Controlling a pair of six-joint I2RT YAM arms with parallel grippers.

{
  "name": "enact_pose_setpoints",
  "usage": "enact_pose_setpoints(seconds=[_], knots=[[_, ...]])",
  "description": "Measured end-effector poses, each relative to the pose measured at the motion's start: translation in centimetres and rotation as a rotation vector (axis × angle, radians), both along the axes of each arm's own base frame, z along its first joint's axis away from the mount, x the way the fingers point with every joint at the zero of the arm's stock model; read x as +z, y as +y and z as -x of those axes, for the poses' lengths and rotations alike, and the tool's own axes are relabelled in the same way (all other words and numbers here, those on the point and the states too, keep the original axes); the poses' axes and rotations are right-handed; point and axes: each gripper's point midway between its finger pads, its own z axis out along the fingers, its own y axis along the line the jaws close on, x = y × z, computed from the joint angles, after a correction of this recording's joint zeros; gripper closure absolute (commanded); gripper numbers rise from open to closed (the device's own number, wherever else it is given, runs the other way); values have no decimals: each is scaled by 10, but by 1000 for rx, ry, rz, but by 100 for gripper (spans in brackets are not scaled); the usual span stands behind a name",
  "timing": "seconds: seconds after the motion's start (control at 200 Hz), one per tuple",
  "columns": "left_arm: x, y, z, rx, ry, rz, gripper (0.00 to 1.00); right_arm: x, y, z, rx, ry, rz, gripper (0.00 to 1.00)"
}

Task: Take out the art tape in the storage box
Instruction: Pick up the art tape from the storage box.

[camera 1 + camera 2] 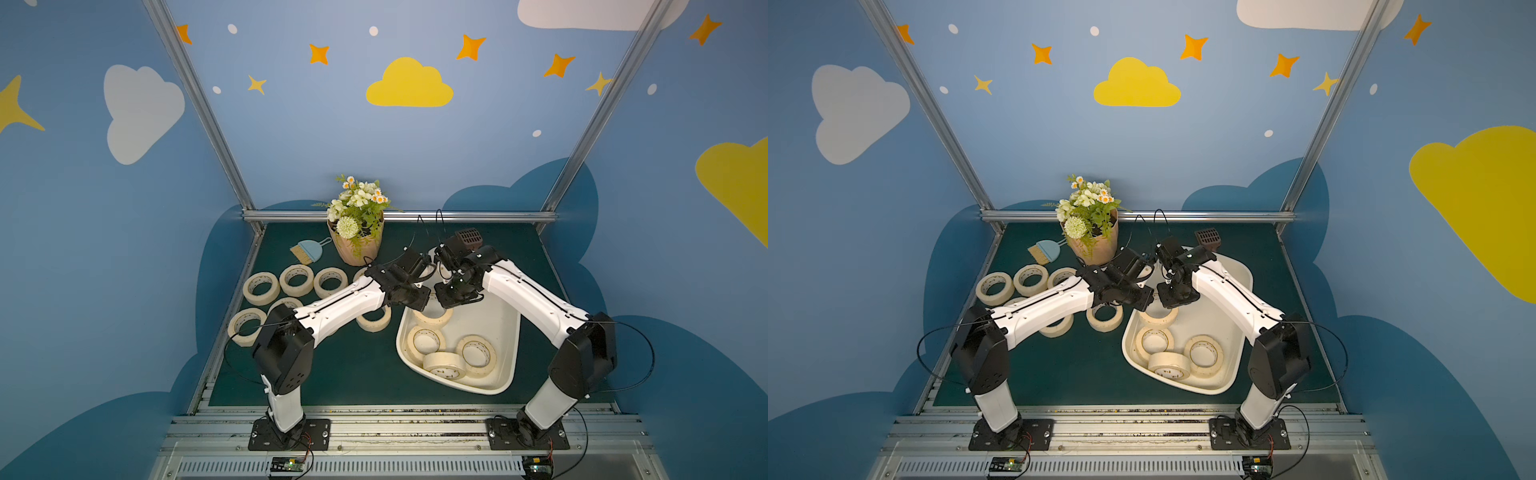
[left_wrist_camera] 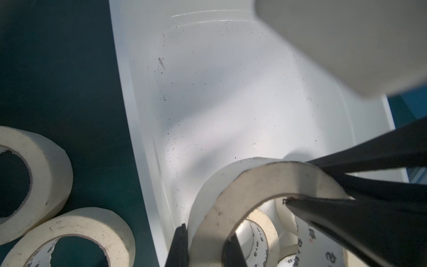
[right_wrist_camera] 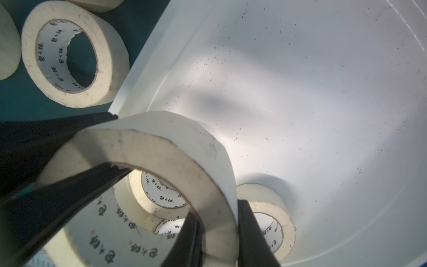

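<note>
Clamping opposite walls of one art tape roll (image 3: 161,148) with left gripper (image 2: 205,240) and right gripper (image 3: 219,222). Hanging between them over the storage box (image 2: 208,81), hole axis lining up with each gripper's length.

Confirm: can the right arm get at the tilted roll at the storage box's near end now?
Probably not yet. The right gripper is shut on a raised roll, which the left gripper also clamps. The tilted roll lies uncovered in the storage box, so once freed, the way looks open.
</note>
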Motion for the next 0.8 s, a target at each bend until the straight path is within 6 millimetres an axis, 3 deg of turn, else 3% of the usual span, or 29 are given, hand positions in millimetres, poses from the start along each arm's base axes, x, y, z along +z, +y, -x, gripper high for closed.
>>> enact_pose_setpoints(seconds=[0.17,0.26,0.42,0.556,0.661,0.801], knots=[[-2,3,0,8,8,-10,96,1,0,-1,-11,-2,-8,49],[-3,8,-3,31,11,-18,96,6,-2,-3,-16,-12,-20,28],[-15,27,-8,88,19,-53,97,22,-11,-6,-44,-50,-49,17],[-27,62,-4,167,37,-97,97,41,-24,-9,-75,-101,-73,16],[-27,108,-2,290,32,-127,96,52,-35,-13,-105,-132,-87,16],[-26,202,1,582,14,-153,97,52,-49,-14,-136,-135,-84,16]])
